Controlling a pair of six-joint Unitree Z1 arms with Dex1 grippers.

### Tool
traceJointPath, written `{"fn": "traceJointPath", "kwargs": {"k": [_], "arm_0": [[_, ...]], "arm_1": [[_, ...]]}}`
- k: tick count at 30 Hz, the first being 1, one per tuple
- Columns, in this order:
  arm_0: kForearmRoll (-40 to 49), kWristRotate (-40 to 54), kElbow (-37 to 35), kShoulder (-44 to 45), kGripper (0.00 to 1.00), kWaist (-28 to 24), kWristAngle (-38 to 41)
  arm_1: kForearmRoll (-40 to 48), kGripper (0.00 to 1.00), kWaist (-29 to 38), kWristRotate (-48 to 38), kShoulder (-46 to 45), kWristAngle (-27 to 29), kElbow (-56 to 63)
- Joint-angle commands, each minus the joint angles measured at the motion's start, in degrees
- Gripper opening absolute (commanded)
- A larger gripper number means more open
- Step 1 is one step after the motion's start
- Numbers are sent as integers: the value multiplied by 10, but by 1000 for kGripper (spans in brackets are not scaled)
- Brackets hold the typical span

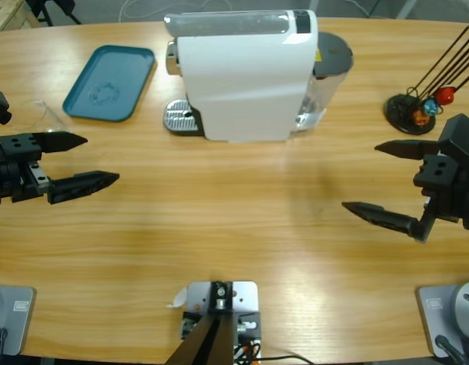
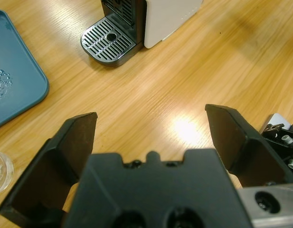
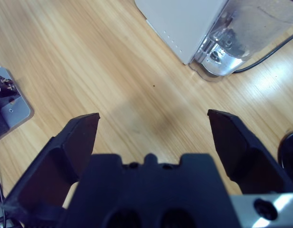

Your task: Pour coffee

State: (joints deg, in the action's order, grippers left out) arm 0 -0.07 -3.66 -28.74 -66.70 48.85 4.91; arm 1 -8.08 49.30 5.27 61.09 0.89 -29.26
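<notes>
Grippers wait at the left and right desk sides: left gripper (image 1: 93,160) and right gripper (image 1: 375,177) both spread wide, grasping nothing. Pouring looks unstarted, by my judgement. A clear glass (image 2: 0,171) sits just beside the left gripper's outer jaw, by the teal tray (image 1: 109,82); whether it holds coffee cannot be told. Farther back stands the white coffee machine (image 1: 245,76), its drip grate (image 2: 108,40) bare.

We see our left gripper (image 1: 103,160) and right gripper (image 1: 360,176): black, pointed jaws on blocky black bodies with screw holes.
</notes>
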Motion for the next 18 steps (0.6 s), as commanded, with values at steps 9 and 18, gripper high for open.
{"fn": "traceJointPath", "kwargs": {"k": [9, 18], "arm_0": [[-9, -5, 24, 8, 996, 5, 7], [70, -86, -39, 68, 996, -12, 5]], "arm_1": [[-8, 1000, 5, -5, 7, 4, 4], [-13, 1000, 5, -5, 1, 1, 4]]}}
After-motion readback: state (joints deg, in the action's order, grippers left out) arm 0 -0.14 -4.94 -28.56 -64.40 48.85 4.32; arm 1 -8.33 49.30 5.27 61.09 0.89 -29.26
